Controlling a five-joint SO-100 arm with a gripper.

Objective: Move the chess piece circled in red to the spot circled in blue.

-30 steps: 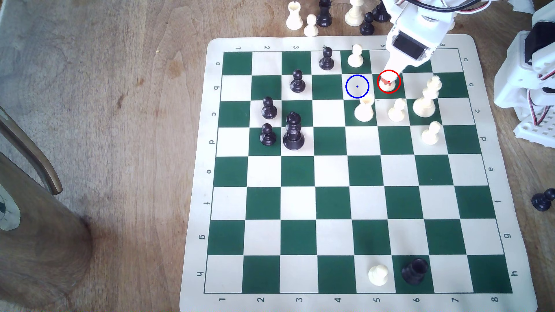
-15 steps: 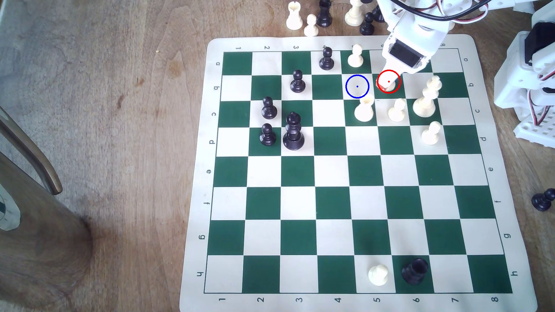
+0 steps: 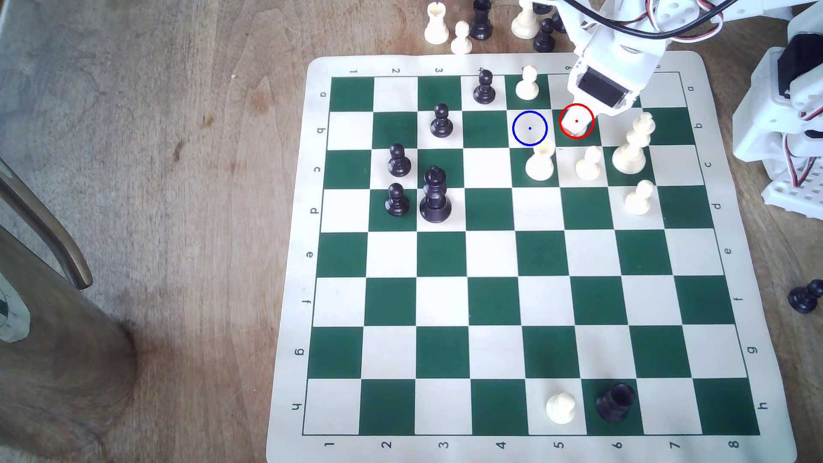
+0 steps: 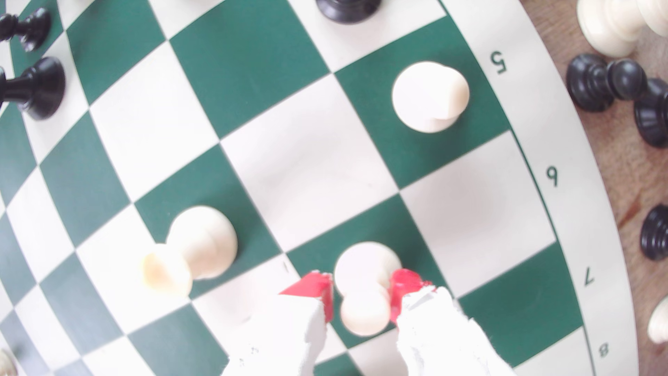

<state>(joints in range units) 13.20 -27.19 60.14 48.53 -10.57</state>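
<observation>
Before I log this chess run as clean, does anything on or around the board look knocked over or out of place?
Yes. Near the exterior view's right edge, a black pawn stands on the table, off the mat. On row h, a cream piece and a black piece stand upright. The hand straddles the circled pawn, which stands upright.

Soft, even daylight makes both views bright, with only faint shadows beside the pieces on the green-and-cream vinyl chess mat [image 3: 512,311], while the wrist view bends the squares strongly toward its edges, washes out the cream pieces, and blurs the white hand [image 4: 361,293] close to the lens.
</observation>
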